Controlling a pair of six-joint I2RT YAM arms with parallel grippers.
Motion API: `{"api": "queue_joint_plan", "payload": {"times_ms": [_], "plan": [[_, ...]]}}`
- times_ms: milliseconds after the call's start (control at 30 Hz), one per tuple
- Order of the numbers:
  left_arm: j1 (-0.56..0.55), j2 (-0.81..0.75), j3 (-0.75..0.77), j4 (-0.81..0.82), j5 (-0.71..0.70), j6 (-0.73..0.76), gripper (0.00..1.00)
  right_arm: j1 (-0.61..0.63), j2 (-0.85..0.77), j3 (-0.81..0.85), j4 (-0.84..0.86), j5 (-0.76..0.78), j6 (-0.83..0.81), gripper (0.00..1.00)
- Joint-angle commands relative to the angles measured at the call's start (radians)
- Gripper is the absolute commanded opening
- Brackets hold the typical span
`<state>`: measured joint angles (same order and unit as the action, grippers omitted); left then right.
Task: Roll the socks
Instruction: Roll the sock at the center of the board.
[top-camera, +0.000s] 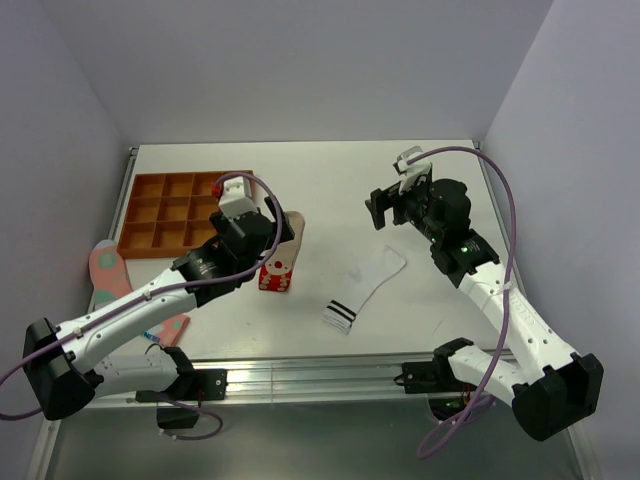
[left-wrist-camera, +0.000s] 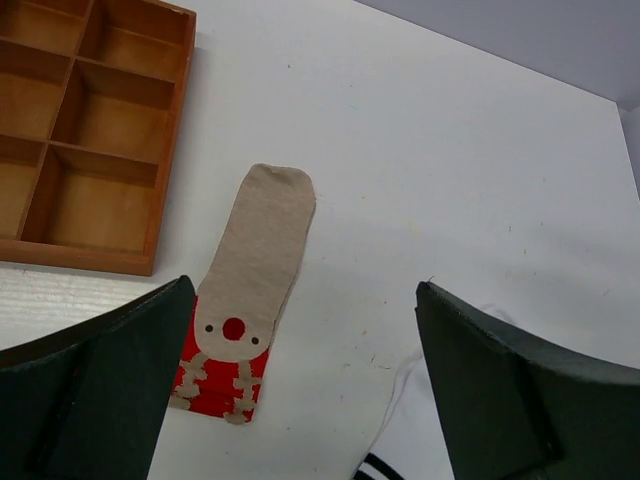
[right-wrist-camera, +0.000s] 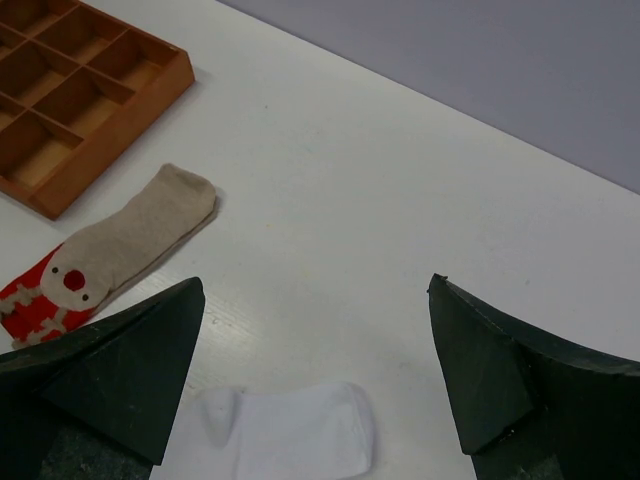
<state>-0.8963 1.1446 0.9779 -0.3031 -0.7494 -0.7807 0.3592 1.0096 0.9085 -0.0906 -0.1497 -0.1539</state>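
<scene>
Two socks mid-worktop (top-camera: 330, 180): beige-red sock (left-wrist-camera: 255, 260), axis 12–6, beneath left gripper (left-wrist-camera: 305, 290); white sock (right-wrist-camera: 290, 430), 6 o'clock of right gripper (right-wrist-camera: 315, 283); both jaws apart

Wooden tray (left-wrist-camera: 100, 258): smooth brown wood, low sheen. Just right of it, beige-and-red sock (left-wrist-camera: 262, 250), soft matt knit cloth; white sock (right-wrist-camera: 290, 432), farther right of tray, same fine knit. Table (left-wrist-camera: 450, 150) beneath: matt white w/ faint specks.
</scene>
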Motion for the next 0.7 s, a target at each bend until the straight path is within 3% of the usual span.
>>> {"api": "queue_joint_plan", "payload": {"times_ms": [0, 467, 667], "plan": [[-0.006, -0.002, 0.054, -0.022, -0.031, -0.017, 1.00, -0.003, -0.025, 0.000, 0.031, 0.027, 0.005, 1.00], [-0.004, -0.098, -0.015, 0.030, 0.004, 0.049, 1.00, -0.002, -0.037, 0.016, -0.075, -0.033, -0.058, 1.00], [-0.004, -0.115, -0.031, 0.045, 0.002, 0.046, 0.99, 0.037, 0.033, 0.113, -0.153, -0.057, -0.062, 1.00]]}}
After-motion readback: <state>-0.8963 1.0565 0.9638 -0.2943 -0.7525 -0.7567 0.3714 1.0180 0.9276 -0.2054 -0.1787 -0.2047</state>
